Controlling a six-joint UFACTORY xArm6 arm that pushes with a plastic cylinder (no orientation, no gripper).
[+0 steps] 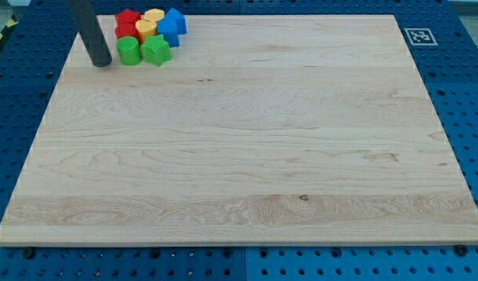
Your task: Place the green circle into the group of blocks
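Note:
The green circle (129,51) stands at the view's top left of the wooden board (246,156), touching the left side of a green star-like block (156,51). Behind them sit a red block (128,17), another red block (126,31), a yellow block (154,16), a second yellow block (146,30), a blue block (175,20) and a second blue block (168,34), all packed in one cluster. My tip (100,62) rests on the board just left of the green circle, a small gap apart.
A black-and-white marker tag (419,36) is at the board's top right corner. The board lies on a blue perforated table (472,117). The board's left edge (61,78) runs close to my tip.

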